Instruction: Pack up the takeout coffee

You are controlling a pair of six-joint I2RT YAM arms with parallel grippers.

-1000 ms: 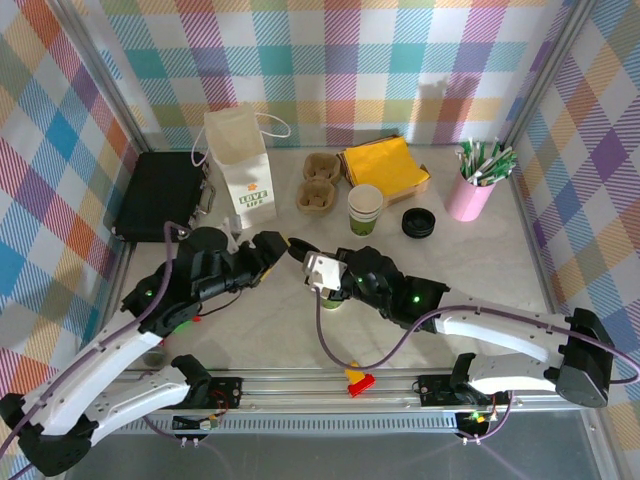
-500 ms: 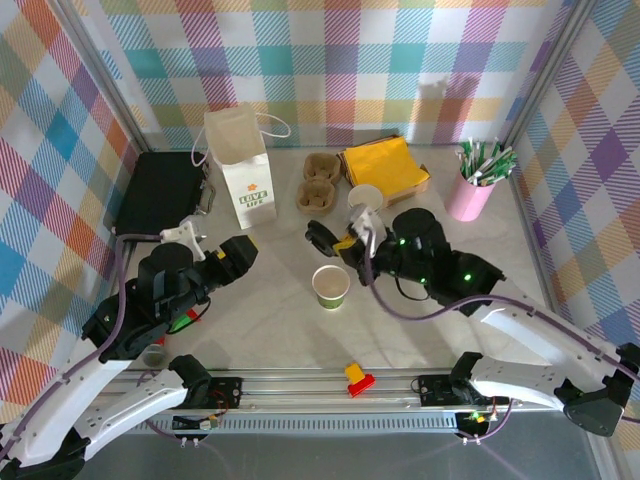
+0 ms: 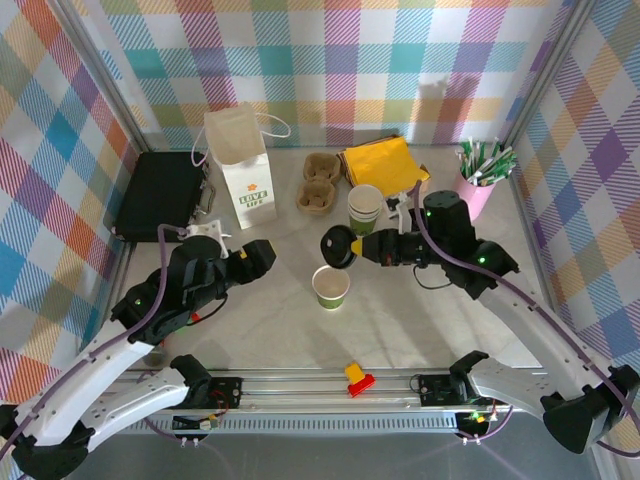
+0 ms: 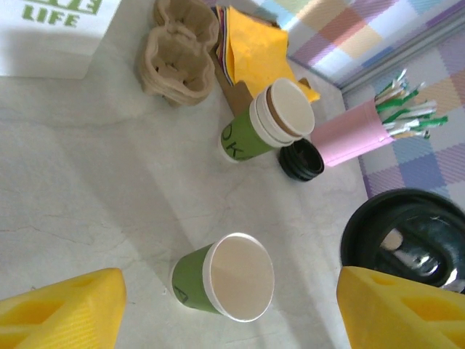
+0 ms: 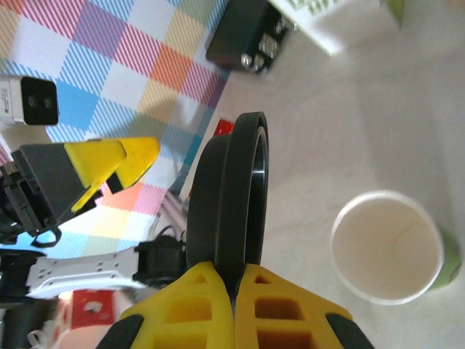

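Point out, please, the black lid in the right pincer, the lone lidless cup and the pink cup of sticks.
black lid (image 3: 337, 245), top external view, on its round face.
lone lidless cup (image 3: 331, 285), top external view, in its open mouth.
pink cup (image 3: 468, 200), top external view, on its side wall.

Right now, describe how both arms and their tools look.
The left arm and right arm match: white shells on the long links, bulky black joints and wrists, a purple cable looping alongside each, small green lights. The left tool and right tool are black with yellow wedge-shaped fingers; a small white camera box sits by each wrist.
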